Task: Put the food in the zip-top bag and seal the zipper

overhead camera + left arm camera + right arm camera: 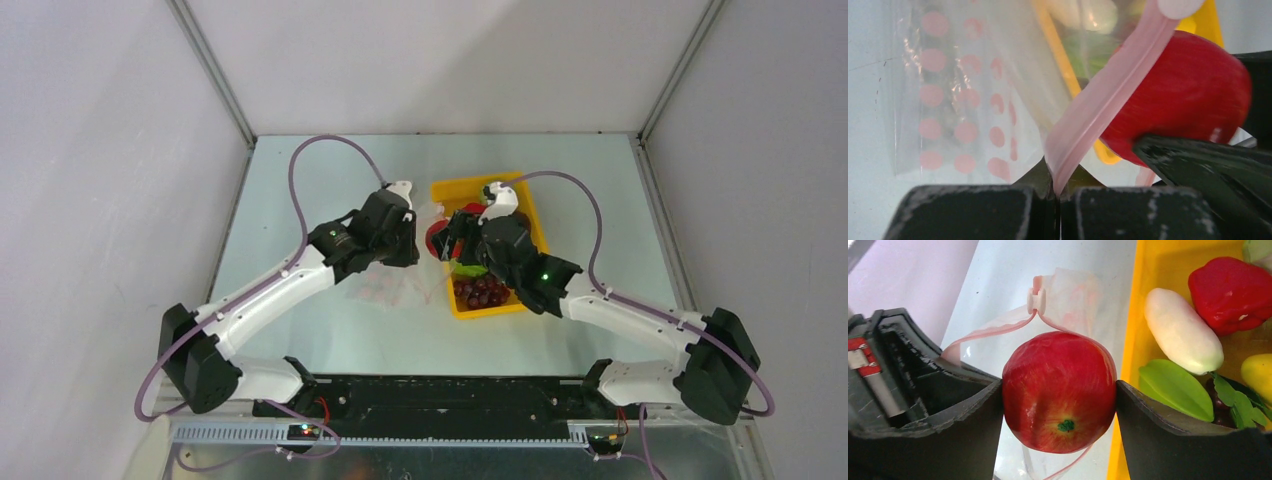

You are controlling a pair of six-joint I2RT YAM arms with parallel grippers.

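Observation:
My left gripper (1055,192) is shut on the pink zipper strip (1108,95) of the clear, pink-dotted zip-top bag (958,100) and holds its mouth up. My right gripper (1059,405) is shut on a red apple (1059,390) and holds it at the bag's open mouth, inside the loop of the pink strip (993,330). In the top view the two grippers (410,245) (455,240) meet at the left edge of the yellow tray, with the apple (436,238) between them. A red pepper (1230,292), white radish (1183,330), green piece (1175,387) and grapes (482,292) lie in the tray.
The yellow tray (530,215) stands right of the bag, its left wall (1128,340) close beside the apple. The bag's body (385,288) lies flat on the pale table in front of the left gripper. Grey walls enclose the table on three sides.

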